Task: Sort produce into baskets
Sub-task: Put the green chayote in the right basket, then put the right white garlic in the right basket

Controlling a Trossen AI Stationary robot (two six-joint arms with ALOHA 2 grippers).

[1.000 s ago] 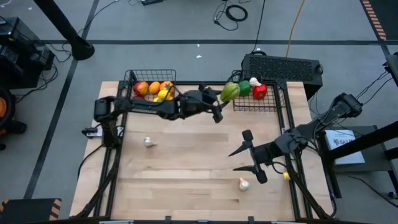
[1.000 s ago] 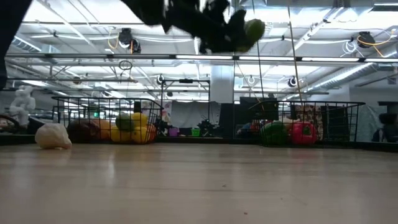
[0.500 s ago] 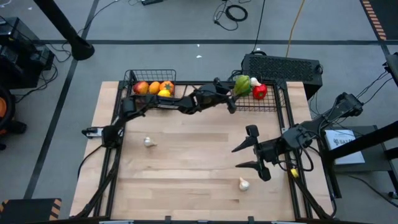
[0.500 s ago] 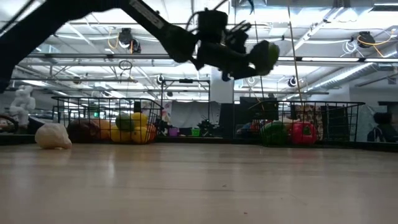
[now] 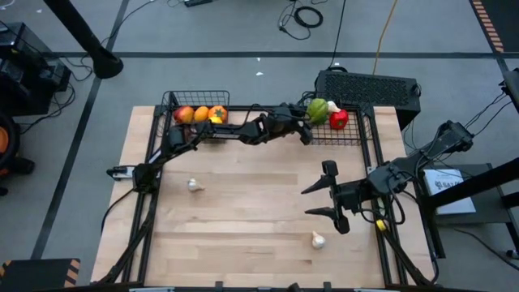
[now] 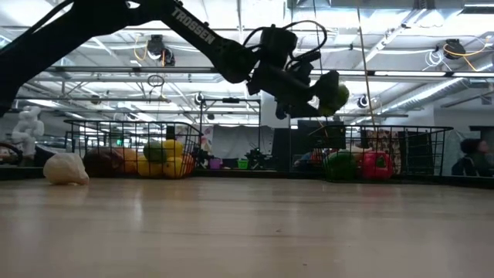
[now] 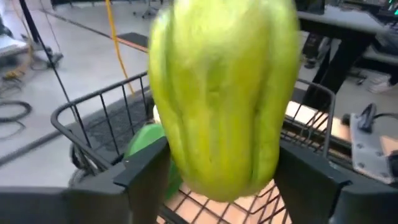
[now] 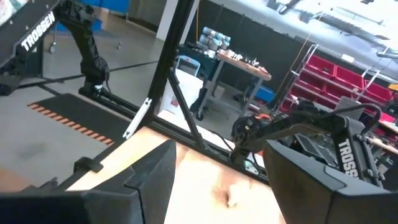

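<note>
A white garlic bulb [image 5: 194, 185] lies on the bare wood of the table [image 5: 243, 219], near the 9 o'clock side. A second garlic bulb [image 5: 318, 239] lies toward 5 o'clock. A black box with vents [image 5: 369, 86] sits just behind the table at 1 o'clock.

The left basket [image 5: 197, 101] at 11 o'clock holds a red apple [image 5: 184, 114] and orange and yellow fruit [image 5: 209, 115]. The right basket [image 5: 357, 134] at 1 o'clock holds a red pepper [image 5: 339, 119], something white and a green piece.

The left gripper [image 5: 306, 126] reaches across the table's far side to the near edge of the right basket. Its two fingers pinch a green pepper [image 7: 224, 93] from both sides, up in the air over the wire rim.

The right gripper [image 5: 323, 199] hovers over the wood at 4 o'clock, high above and to the side of the second garlic bulb. Its fingers are spread apart and hold nothing.
</note>
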